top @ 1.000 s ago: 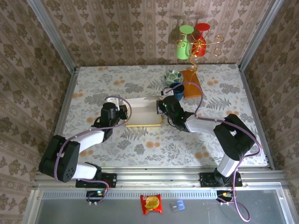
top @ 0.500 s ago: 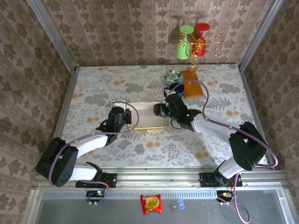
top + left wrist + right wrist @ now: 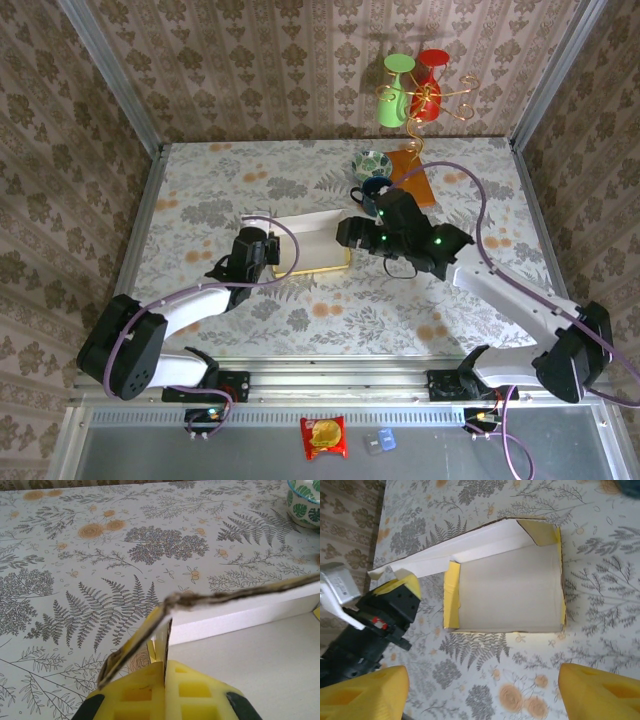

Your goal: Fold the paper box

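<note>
Left gripper (image 3: 165,680) pinches a flap of the box (image 3: 507,592); right gripper (image 3: 482,690) spread wide.
Box lies open, whitish inside up, on the table (image 3: 600,600).

Top view high overhead, left wrist low and close, right wrist higher (paper box (image 3: 510,590) shared)

Paper box (image 3: 510,592): matt thin cardboard, rough frayed edge; table (image 3: 300,312): smooth printed covering.
</note>
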